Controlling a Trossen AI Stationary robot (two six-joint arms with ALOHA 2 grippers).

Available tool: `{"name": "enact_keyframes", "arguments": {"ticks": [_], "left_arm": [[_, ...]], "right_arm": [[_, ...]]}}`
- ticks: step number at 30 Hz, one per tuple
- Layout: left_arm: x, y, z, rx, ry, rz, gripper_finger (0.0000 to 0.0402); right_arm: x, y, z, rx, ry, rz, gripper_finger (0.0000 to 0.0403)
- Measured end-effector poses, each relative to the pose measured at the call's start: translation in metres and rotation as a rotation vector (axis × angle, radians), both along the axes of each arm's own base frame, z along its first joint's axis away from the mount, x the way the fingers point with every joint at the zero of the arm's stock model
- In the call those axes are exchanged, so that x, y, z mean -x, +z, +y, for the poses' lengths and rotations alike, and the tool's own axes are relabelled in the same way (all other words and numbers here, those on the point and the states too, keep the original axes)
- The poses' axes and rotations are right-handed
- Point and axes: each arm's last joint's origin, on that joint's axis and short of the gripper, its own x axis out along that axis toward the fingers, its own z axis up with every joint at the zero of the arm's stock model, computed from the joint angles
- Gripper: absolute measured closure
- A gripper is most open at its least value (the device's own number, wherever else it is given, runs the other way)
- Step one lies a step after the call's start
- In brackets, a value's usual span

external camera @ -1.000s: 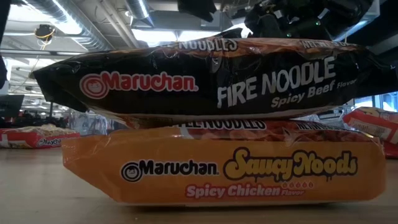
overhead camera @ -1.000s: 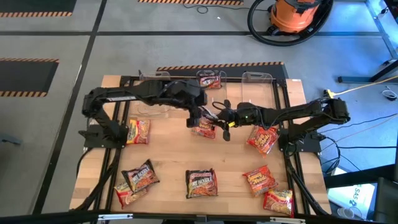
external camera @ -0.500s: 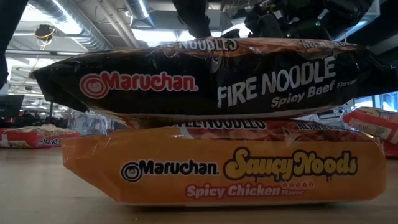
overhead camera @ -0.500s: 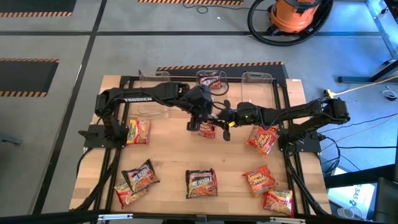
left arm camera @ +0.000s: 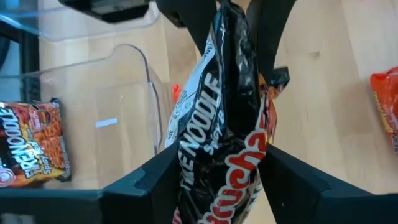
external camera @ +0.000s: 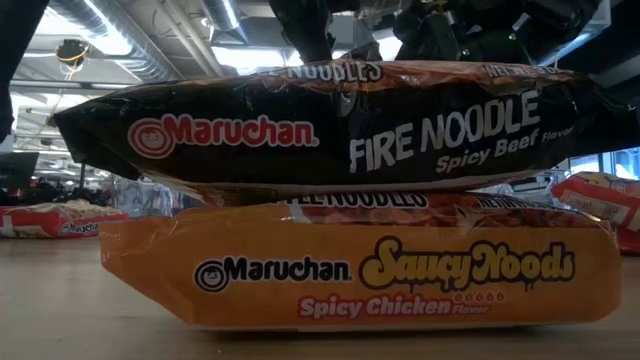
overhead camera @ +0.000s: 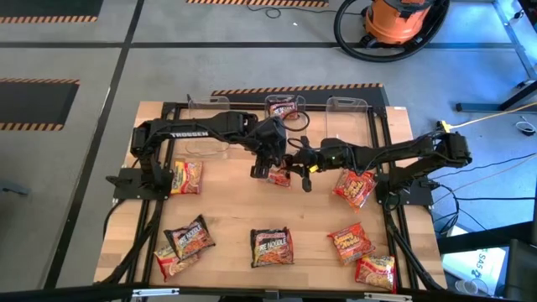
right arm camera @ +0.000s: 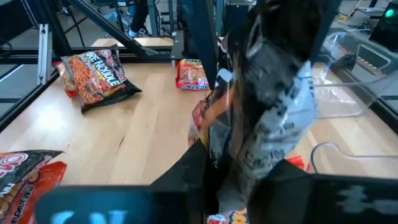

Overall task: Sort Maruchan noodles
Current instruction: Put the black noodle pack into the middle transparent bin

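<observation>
A black Fire Noodle packet [left arm camera: 224, 124] hangs over the middle of the table, held by my right gripper. My left gripper [overhead camera: 270, 166] comes down on it from the left, and my right gripper [overhead camera: 300, 171] reaches in from the right. Only the right one is closed on this packet. Other Maruchan packets lie flat on the wooden table [overhead camera: 226, 201]: one at the left [overhead camera: 186, 176], two at the near left [overhead camera: 189, 236], one at the near middle [overhead camera: 271, 246] and several at the right [overhead camera: 352, 186]. Close to the low camera, a black packet [external camera: 330, 125] rests on an orange one [external camera: 360, 265]. My left gripper has the black packet between its two fingers [left arm camera: 155, 177], which are closing on both sides of the crumpled body [left arm camera: 186, 180]. It comes slanting down from the table's left. The packet stands on edge, clear of the table. My right gripper pinches the packet's other end [left arm camera: 239, 25] between its two fingers, reaching in nearly level from the table's right. In its own wrist view the crumpled wrapper [right arm camera: 273, 106] rises from between the fingers [right arm camera: 193, 168]. The packet is lifted clear.
Three clear tubs stand along the far edge [overhead camera: 205, 109] [overhead camera: 285, 107] [overhead camera: 348, 105]; the middle one holds a packet. A black frame borders the table. There is bare wood between the held packet and the near row of packets.
My left gripper has come down and a little toward the right gripper, tipping steeper, and now sits around the black packet. The packet and my right gripper have stayed where they were.
</observation>
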Motion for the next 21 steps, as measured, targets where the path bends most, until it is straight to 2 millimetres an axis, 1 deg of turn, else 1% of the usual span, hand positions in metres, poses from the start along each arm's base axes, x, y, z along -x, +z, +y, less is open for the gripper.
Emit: {"name": "enact_keyframes", "arguments": {"ticks": [7, 9, 12, 14, 17, 21], "left_arm": [[0.001, 0.0, 0.0, -0.011, -0.001, 0.01, 0.0275], [0.001, 0.0, 0.0, -0.013, -0.001, 0.01, 0.0288], [0.001, 0.0, 0.0, -0.035, 0.011, 0.009, 0.0303], [0.003, 0.002, 0.001, -0.063, 0.027, 0.011, 0.031], [0.009, 0.009, 0.005, -0.117, 0.067, 0.006, 0.0318], [0.017, 0.02, 0.014, -0.158, 0.119, -0.027, 0.0336]], "right_arm": [[0.0, 0.0, -0.001, 0.003, -0.007, -0.002, 0.035], [0.0, 0.0, -0.001, 0.002, -0.003, -0.002, 0.0338], [0.004, 0.003, 0.0, 0.054, 0.003, 0.013, 0.0303], [0.01, 0.01, 0.0, 0.094, -0.005, 0.022, 0.0277], [0.024, 0.024, 0.0, 0.127, -0.043, 0.03, 0.0243], [0.047, 0.044, 0.0, 0.168, -0.119, 0.028, 0.0215]]}}
